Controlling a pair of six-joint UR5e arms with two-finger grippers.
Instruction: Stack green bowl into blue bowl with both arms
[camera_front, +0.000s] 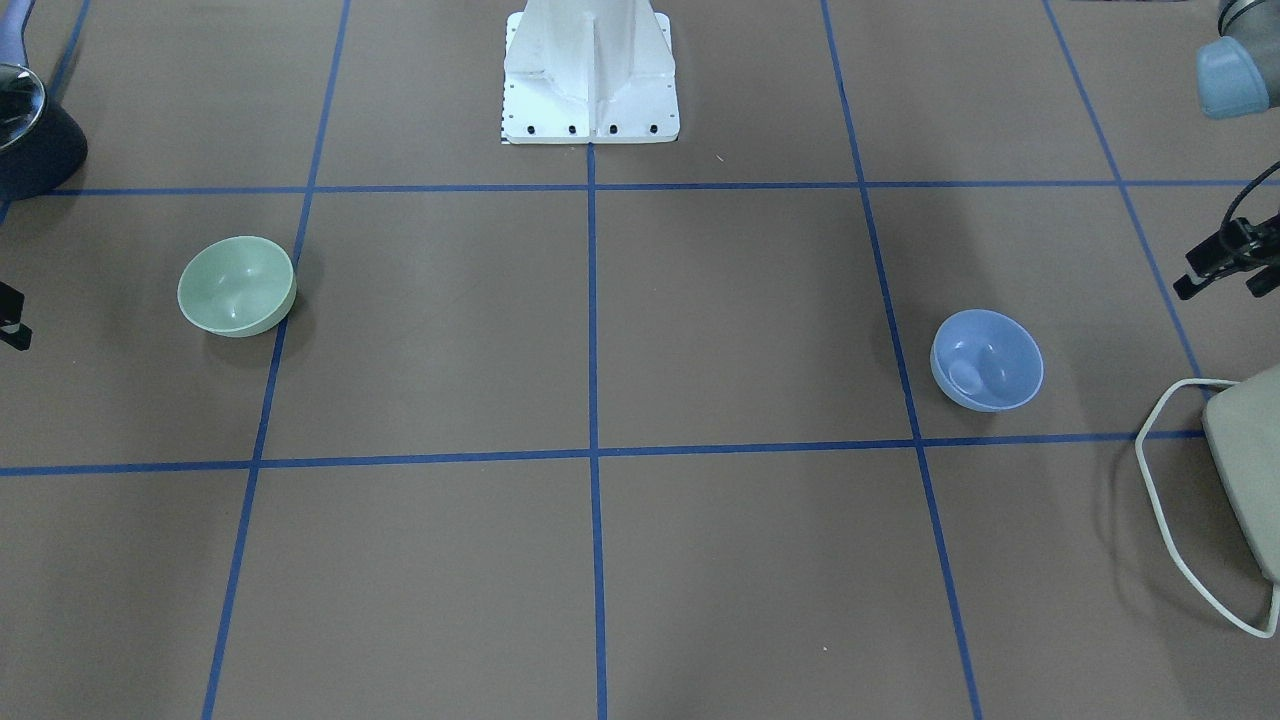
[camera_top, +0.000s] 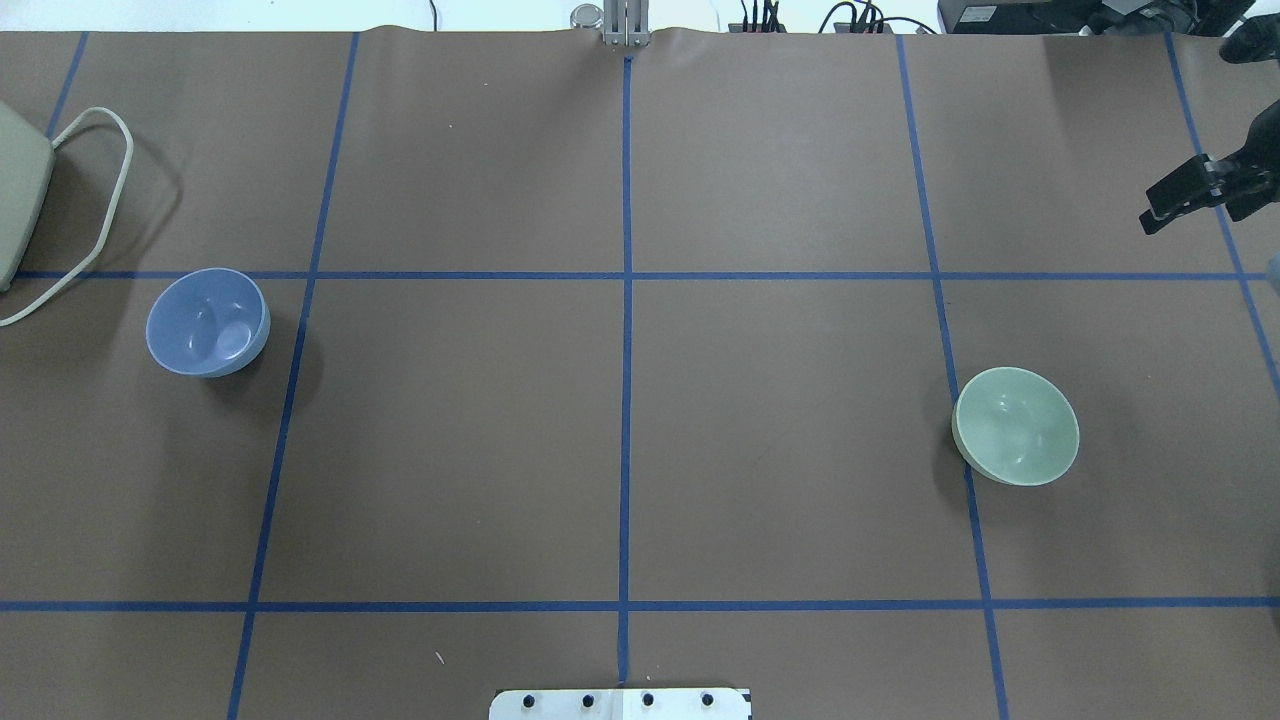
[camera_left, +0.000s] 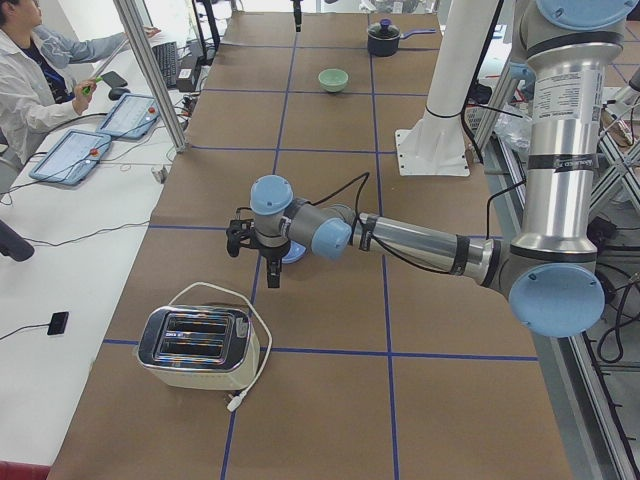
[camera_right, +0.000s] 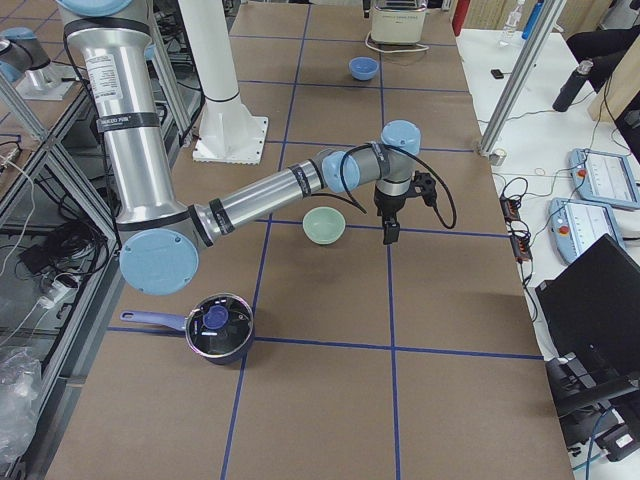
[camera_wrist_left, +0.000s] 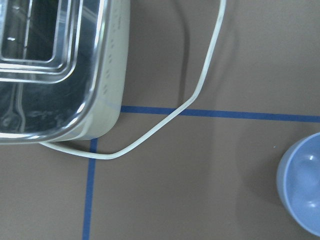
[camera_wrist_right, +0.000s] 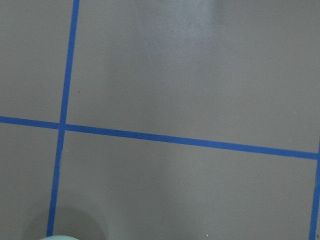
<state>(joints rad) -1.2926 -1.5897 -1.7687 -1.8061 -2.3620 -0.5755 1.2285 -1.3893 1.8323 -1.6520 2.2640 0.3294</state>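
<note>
The green bowl (camera_front: 237, 286) stands upright and empty on the robot's right side of the table; it also shows in the overhead view (camera_top: 1016, 425). The blue bowl (camera_front: 987, 359) stands upright and empty on the robot's left side (camera_top: 207, 322). My left gripper (camera_left: 272, 278) hovers above the table between the blue bowl and the toaster, apart from both. My right gripper (camera_right: 388, 236) hovers beside the green bowl, on its far side from the robot, not touching it. Neither wrist view shows fingers, but both grippers are open.
A chrome toaster (camera_left: 195, 345) with a white cord (camera_wrist_left: 200, 90) stands just beyond the blue bowl at the table's left end. A dark pot with a lid (camera_right: 218, 328) stands at the right end. The white pedestal (camera_front: 590, 75) is at the robot's side, in the middle.
</note>
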